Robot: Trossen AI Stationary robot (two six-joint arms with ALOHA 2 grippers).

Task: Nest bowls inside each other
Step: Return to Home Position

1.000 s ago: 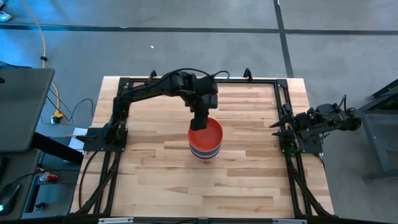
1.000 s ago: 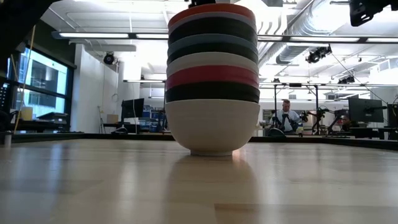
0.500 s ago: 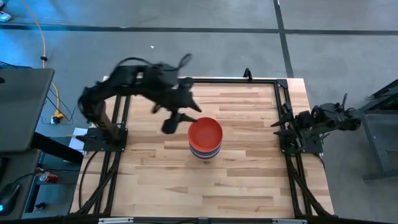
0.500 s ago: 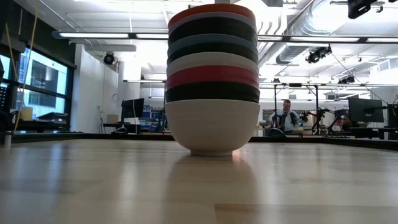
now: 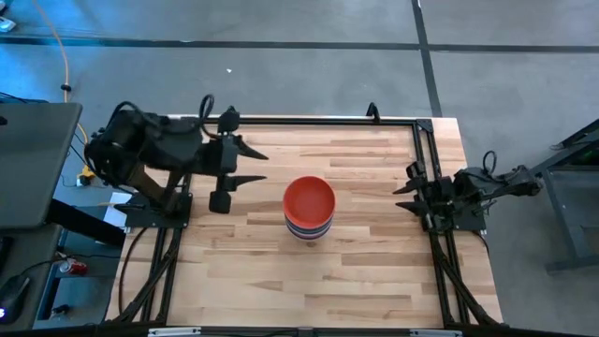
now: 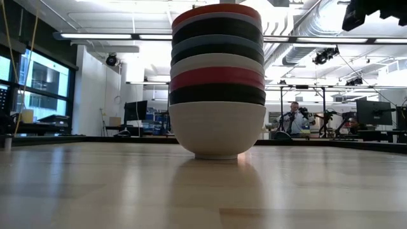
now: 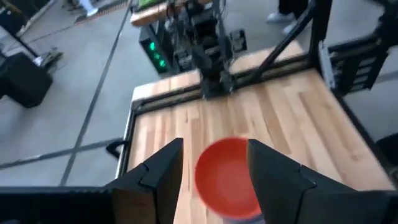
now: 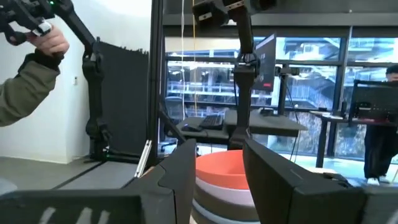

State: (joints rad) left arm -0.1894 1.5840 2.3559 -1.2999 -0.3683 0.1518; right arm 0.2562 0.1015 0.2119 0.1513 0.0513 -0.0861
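1. Bowl stack (image 5: 309, 213) stands upright near the middle of the wooden table (image 5: 374, 271). All bowls are nested in one column, and no loose bowl shows elsewhere.
2. Low view: white bowl (image 6: 217, 130) at the base carries the rest. Above it come rims of black, red, white, black, blue, black and lavender, with the red bowl (image 5: 309, 197) on top. The rims sit level, so the column looks stable with nothing holding it.
3. Left gripper (image 5: 266, 167) hangs over the table's left side, well apart from the stack, fingers part open and holding nothing. Left wrist view looks between the fingers onto the red bowl, so it faces the stack but is clear of it.
4. Right gripper (image 5: 402, 197) is parked at the table's right edge, fingers apart and empty. Right wrist view sees the stack between them, farther off.
5. Judgement: nesting looks finished. Only folding the left arm to rest seems left, which fits the empty, part-open fingers.
6. Risk looks low, since both arms are away from the stack.
7. Person (image 6: 294, 117) is in the room behind, not involved.
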